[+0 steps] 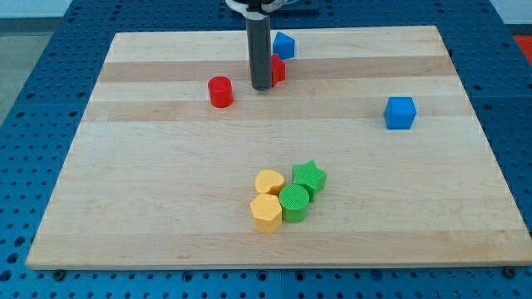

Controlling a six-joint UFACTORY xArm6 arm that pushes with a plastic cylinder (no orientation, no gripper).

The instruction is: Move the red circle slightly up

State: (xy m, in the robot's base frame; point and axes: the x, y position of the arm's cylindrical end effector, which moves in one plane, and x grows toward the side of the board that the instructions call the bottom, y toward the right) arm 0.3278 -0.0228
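The red circle (220, 91) is a short red cylinder on the wooden board (166, 208), in the upper left of the middle. My tip (263, 86) rests on the board a short way to the circle's right, apart from it. A second red block (278, 70) sits just behind the rod, partly hidden; its shape is unclear.
A blue block (284, 45) lies near the view's top, just right of the rod. A blue cube (400, 112) sits at the right. Near the bottom middle cluster a yellow heart (268, 182), a yellow hexagon (266, 213), a green circle (293, 202) and a green star (309, 176).
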